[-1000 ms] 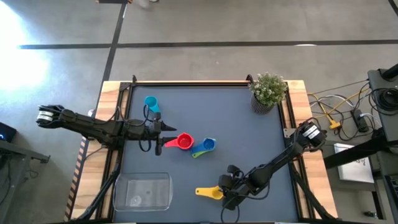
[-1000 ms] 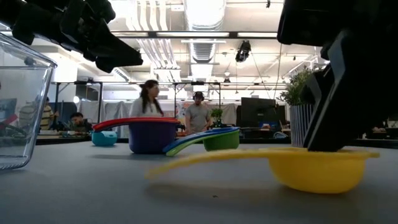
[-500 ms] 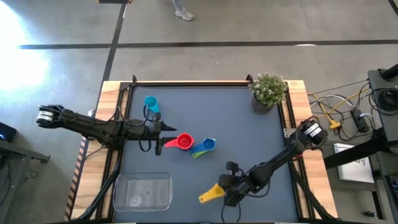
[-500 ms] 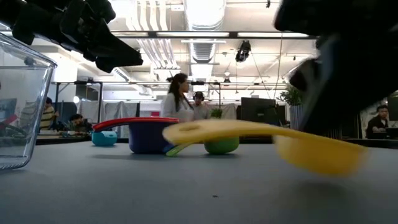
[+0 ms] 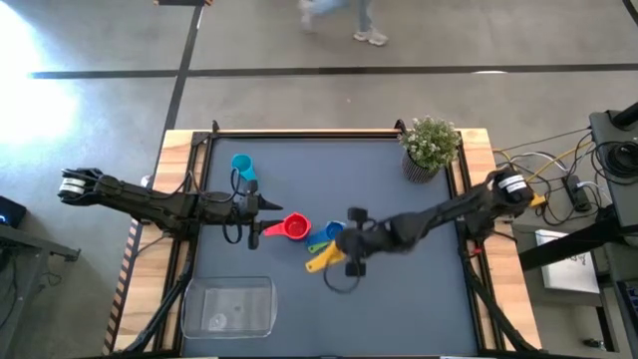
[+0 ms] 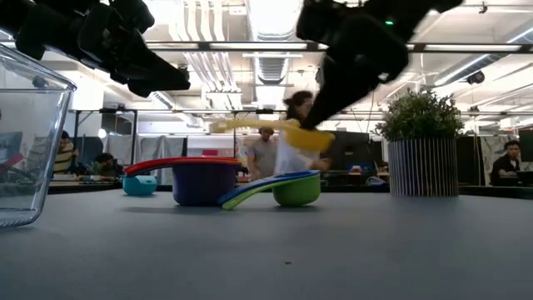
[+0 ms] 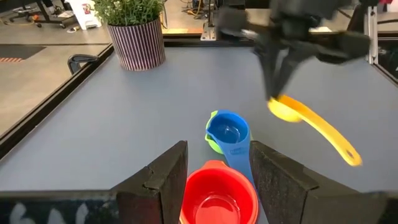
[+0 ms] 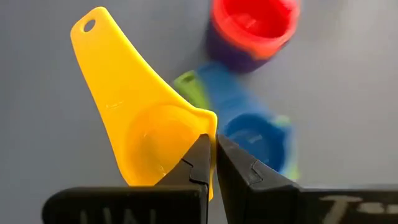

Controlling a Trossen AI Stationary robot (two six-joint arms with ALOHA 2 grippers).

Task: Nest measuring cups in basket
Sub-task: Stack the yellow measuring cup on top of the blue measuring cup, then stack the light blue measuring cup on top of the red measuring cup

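Note:
My right gripper (image 5: 349,251) is shut on the yellow cup (image 5: 324,259) and holds it in the air just near-side of the dark blue cup (image 5: 334,232), which sits in the green cup (image 6: 296,190). The red cup (image 5: 294,227) sits nested in the purple cup (image 8: 233,59) on the table. My left gripper (image 7: 214,155) is open and hovers above the table left of the red cup, one finger on each side of it, touching nothing. The light blue cup (image 5: 242,165) stands alone toward the far left. The clear basket (image 5: 227,307) rests at the near left. No orange cup shows. My right gripper pinches the wall of the yellow cup's bowl at its rim (image 8: 210,123), on the side away from the handle (image 8: 93,43), one finger inside the bowl and one outside. The fingers come slanting down from above. The cup is lifted clear, its handle (image 6: 241,125) roughly level.
A potted plant (image 5: 431,148) in a striped pot stands at the far right corner. Raised black rails (image 5: 299,134) border the grey mat. Bare mat lies across the near right and the middle right. People move about in the room beyond the table.
My right gripper has lifted the yellow cup off the mat near the table's near edge and carried it up and toward the far edge and the left, beside the dark blue and green cups. The cup now hangs clear of the table.

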